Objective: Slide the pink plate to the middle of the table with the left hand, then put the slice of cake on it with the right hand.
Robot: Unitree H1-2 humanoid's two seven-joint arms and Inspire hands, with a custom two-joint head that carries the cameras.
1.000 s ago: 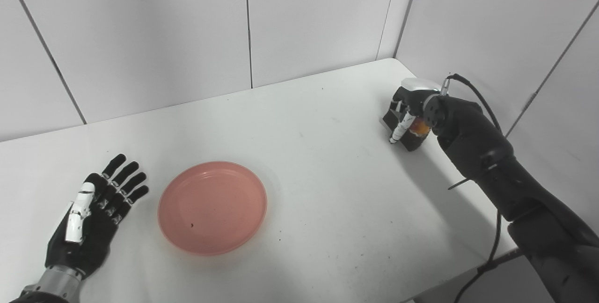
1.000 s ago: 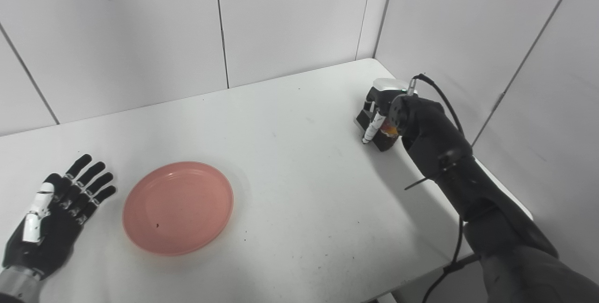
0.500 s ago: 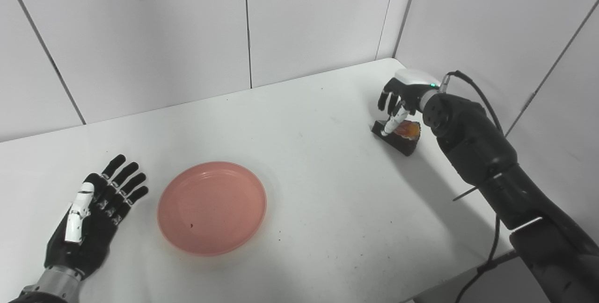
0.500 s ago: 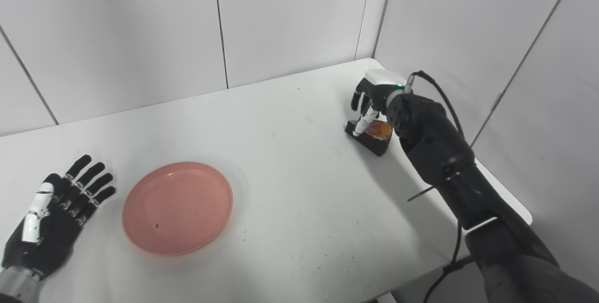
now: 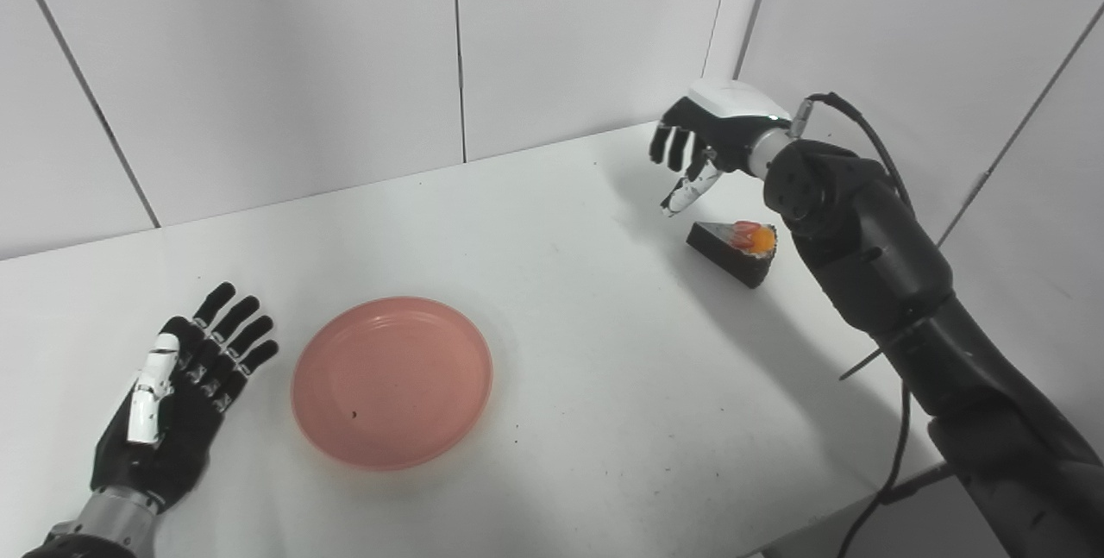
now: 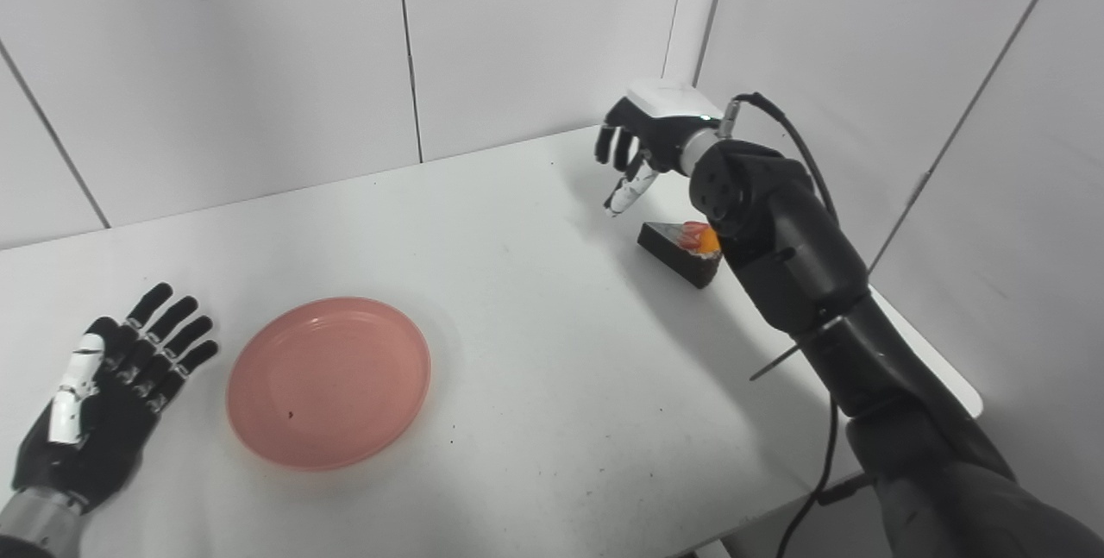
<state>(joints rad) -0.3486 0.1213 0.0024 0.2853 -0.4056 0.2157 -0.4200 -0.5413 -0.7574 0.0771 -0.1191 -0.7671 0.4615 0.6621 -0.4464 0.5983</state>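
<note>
Nearest the camera, the left hand [image 5: 168,398] is laid flat on the table [image 5: 604,385], palm up, fingers spread and holding nothing. Just beside its fingertips, toward the table's middle, the pink plate [image 5: 392,382] is seen, bare and apart from the hand. Farther off, past the plate and near the far corner, the slice of cake [image 5: 735,250] is set on the table, a dark wedge with an orange topping. Above and just beyond it the right hand [image 5: 699,148] is held in the air, fingers loosely curled and apart, gripping nothing. The cake step is judged to be in hand, with no grasp made. A descent onto the wedge and a closing of fingers across its sides would be called for next.
</note>
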